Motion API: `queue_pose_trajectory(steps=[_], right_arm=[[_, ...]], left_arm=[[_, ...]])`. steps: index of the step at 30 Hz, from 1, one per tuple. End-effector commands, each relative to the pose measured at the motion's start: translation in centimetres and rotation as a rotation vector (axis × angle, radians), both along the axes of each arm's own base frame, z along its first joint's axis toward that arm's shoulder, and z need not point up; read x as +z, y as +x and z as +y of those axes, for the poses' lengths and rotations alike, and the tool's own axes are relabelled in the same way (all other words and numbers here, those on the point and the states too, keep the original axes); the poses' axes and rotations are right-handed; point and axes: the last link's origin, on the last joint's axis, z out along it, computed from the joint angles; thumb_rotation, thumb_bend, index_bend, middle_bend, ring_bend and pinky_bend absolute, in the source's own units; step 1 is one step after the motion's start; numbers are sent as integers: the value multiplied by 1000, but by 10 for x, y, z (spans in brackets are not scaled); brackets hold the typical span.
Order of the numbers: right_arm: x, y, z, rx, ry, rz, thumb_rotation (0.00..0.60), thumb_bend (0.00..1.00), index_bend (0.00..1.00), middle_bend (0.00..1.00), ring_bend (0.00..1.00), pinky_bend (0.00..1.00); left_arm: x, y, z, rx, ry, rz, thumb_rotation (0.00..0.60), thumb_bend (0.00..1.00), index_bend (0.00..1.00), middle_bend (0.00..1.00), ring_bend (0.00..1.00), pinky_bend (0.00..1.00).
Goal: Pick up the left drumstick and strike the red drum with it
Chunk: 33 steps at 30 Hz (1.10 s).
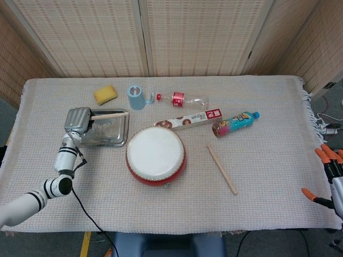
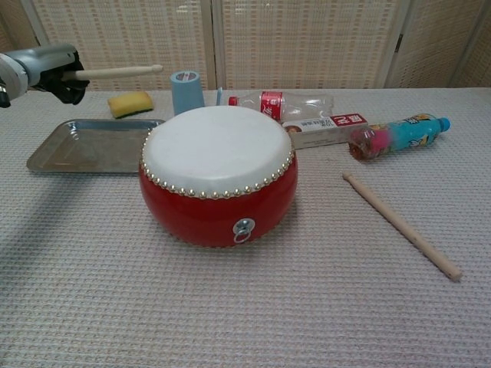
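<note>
My left hand [image 1: 78, 119] grips the left drumstick [image 1: 111, 114] by its butt, fingers wrapped round the wood, and holds it raised above the metal tray [image 1: 121, 134], roughly level, its tip pointing toward the middle of the table and clear of everything. In the chest view the same hand [image 2: 50, 65] sits high at the left edge with the stick [image 2: 119, 71] jutting out over the tray [image 2: 54, 157]. The red drum [image 1: 156, 155] stands just right of the tray, white skin up, a row of studs and a small ring on its red wall [image 2: 219, 211]; the stick's tip is well apart from the skin. My right hand [image 1: 329, 171] shows only at the far right edge of the head view, orange fingertips off the cloth, and it is spread open. The table is covered by a pale woven cloth [image 1: 257, 203] with a fringe at its right end. A second drumstick [image 1: 222, 169] lies on it to the right of the drum. Behind the drum lie a long red-and-white box [image 1: 188, 120], a colourful bottle with a blue cap [image 1: 235, 123], a clear bottle with a red label [image 1: 181, 98], a light blue mug, and a yellow sponge [image 1: 105, 94]. Woven reed screens [image 1: 177, 35] close off the room behind the table.
</note>
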Motion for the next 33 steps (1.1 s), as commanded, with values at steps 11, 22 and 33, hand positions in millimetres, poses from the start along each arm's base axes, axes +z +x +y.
queue_pose_trajectory(steps=[11, 22, 33], right_arm=[[0, 1, 2, -1, 2, 0, 600, 0, 0, 0, 0, 0], [1, 2, 2, 0, -1, 0, 600, 0, 0, 0, 0, 0], [1, 2, 3, 0, -5, -2, 600, 0, 0, 0, 0, 0]], left_arm=[[-34, -21, 6, 23, -121, 81, 600, 802, 867, 825, 739, 801], [-39, -27, 10, 60, -93, 102, 600, 632, 446, 391, 365, 524], [-32, -24, 12, 106, -79, 33, 600, 384, 12, 58, 64, 244]])
